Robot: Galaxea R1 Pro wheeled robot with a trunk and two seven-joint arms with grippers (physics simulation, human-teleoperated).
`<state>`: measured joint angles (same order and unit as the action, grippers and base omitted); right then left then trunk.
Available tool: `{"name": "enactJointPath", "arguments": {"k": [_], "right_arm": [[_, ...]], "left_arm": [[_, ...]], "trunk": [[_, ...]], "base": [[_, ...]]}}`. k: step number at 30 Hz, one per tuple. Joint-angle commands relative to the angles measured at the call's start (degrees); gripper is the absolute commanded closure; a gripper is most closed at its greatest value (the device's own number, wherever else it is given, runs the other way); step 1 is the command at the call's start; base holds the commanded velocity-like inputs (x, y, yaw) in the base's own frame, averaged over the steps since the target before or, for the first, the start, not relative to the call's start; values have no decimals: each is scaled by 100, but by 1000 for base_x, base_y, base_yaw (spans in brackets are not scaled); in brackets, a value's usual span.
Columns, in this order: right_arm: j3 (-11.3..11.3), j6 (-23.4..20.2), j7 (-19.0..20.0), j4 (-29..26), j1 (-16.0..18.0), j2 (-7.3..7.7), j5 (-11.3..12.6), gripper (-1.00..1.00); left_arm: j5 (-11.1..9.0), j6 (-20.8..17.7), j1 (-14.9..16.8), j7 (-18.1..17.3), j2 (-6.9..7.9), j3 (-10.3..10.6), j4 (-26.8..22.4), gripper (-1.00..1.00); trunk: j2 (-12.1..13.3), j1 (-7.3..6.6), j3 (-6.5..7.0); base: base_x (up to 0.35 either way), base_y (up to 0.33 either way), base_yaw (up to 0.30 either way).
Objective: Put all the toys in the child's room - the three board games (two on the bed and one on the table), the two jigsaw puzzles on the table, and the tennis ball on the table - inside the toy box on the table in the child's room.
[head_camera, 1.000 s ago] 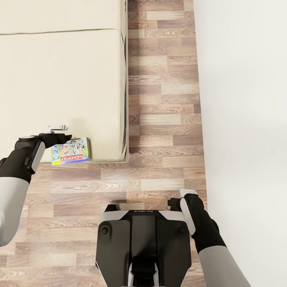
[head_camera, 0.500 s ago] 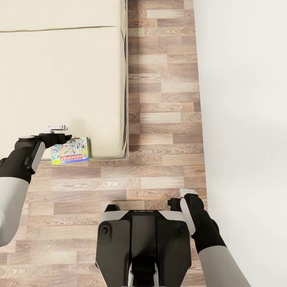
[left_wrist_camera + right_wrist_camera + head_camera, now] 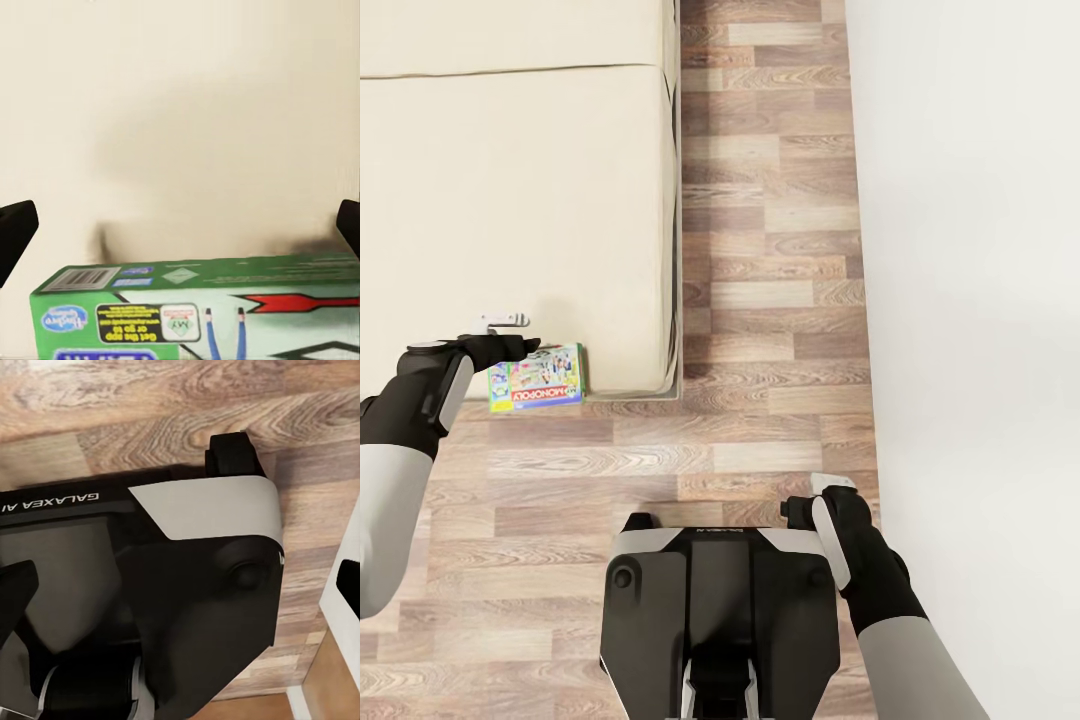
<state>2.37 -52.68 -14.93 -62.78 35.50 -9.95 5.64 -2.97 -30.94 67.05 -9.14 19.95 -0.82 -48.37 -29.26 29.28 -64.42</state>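
A board game point(image 3: 538, 378), a green box with cartoon print and red Monopoly lettering, lies flat at the near edge of the bed point(image 3: 510, 200) by its corner. My left gripper point(image 3: 518, 335) hovers over the far left edge of the box and is open. In the left wrist view the box's green side point(image 3: 195, 307) sits low between the widely spread fingertips point(image 3: 15, 232), with beige mattress behind it. My right gripper point(image 3: 822, 495) is open and empty beside my base, above the wood floor. The toy box, table, jigsaw puzzles and tennis ball are out of view.
A strip of wood-plank floor point(image 3: 770, 250) runs between the bed's right side and a white wall point(image 3: 980, 300). My dark base point(image 3: 710, 600) stands on the floor just short of the bed's corner. The right wrist view looks down on the base's cover point(image 3: 202, 510).
The bed and floor have slid slightly up the picture, so the camera has moved a little. Both arms and the game box keep their places and both grippers stay open.
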Motion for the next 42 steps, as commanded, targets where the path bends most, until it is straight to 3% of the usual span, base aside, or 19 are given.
{"name": "enactJointPath", "arguments": {"k": [1, 19, 21, 25, 28, 32, 36, 42], "right_arm": [[9, -14, -48, -6, 1, -4, 60, -100], [9, -14, -45, -6, 1, -4, 60, -100], [9, -14, -45, -6, 1, -4, 60, -100], [10, -14, -45, -5, 1, -4, 60, -100], [14, -14, -45, -5, 1, -4, 60, -100], [17, -14, -45, -6, 1, -4, 60, -100], [17, -14, -38, -6, -16, -4, 66, -100], [18, -8, -29, -32, -39, -4, 68, -100]], "left_arm": [[-31, -39, 1, -11, 0, -8, -5, -100], [-36, -36, 1, 4, 12, -43, -5, -100], [-43, -43, 1, 9, 51, -134, -13, -100], [-60, -89, 1, -19, 160, -577, -89, -100], [-66, -132, 1, -28, 192, -659, -255, -100], [-79, -404, 1, -54, 235, -709, -576, -100], [-103, -827, 1, -217, 384, -730, -821, -100], [-110, -1640, 1, -1021, 692, -994, -972, -100]], "trunk": [[-8, 2, -5], [-8, 2, -5], [-8, 2, -5], [-8, 2, -5], [-8, 2, -5], [-8, 2, -5], [-8, 2, -5], [-8, 2, -5]], "base": [[-94, 0, 0], [-10, 0, 0], [0, 0, 0], [0, 0, 0], [0, 0, 0], [0, 0, 0], [0, 0, 0], [0, 0, 0]]}}
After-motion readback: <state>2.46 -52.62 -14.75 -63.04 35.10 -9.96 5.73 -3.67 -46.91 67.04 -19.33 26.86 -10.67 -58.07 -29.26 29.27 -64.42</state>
